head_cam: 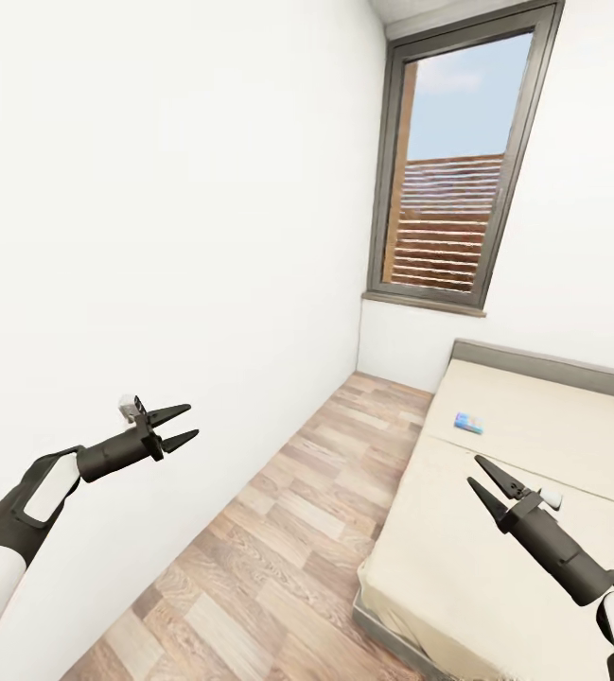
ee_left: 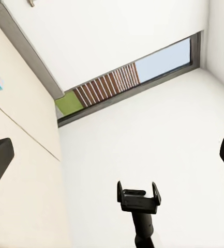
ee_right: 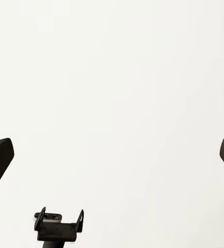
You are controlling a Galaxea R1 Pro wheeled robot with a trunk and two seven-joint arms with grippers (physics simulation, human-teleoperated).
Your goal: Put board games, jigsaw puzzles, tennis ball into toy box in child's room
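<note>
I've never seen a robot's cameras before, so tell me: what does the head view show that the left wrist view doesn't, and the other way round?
Head view alone: both arms, the left gripper and right gripper open and empty, plus the wood floor. Left wrist view alone: the other gripper seen end-on against white wall, and a green patch outside the window. Both share the window, the bed and a small blue board game on it.

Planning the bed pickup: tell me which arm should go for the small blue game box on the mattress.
Right. The right pincer hangs open over the bed, near the blue game box; the left pincer is beside the wall, across the floor strip.
</note>
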